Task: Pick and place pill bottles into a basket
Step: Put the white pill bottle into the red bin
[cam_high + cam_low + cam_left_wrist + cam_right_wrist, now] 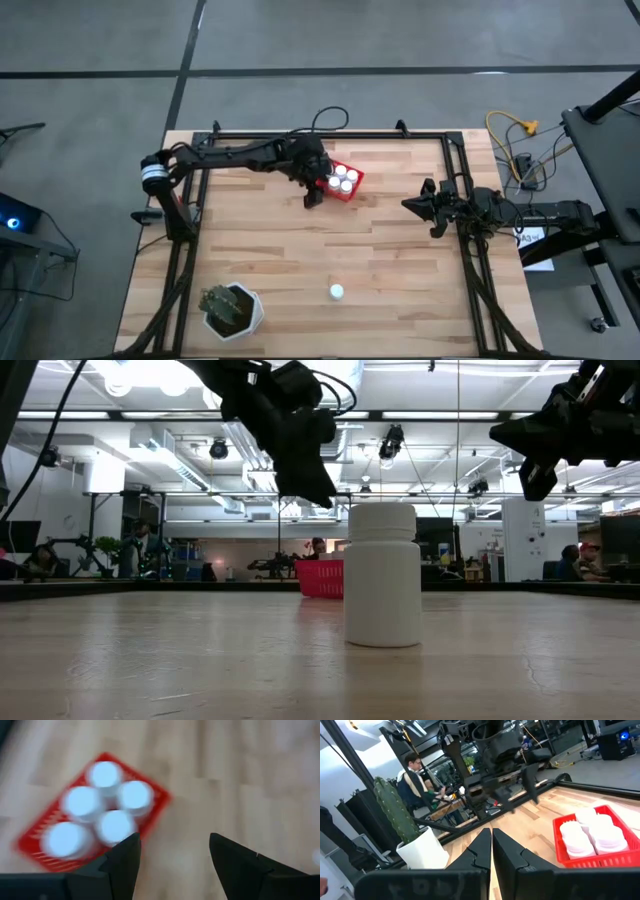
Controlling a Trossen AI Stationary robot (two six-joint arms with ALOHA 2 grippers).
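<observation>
lone pill bottle point(337, 292) near tabletop's front edge; left gripper point(312, 196) empty, fingers apart beside basket point(350, 187); right gripper point(423, 212) pinched closed, empty.

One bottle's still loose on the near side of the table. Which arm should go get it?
Probably the left. Its gripper is open, empty and beside the basket for the drop. The right gripper is shut and idle at the right edge. The loose bottle is about equally far from both.
</observation>
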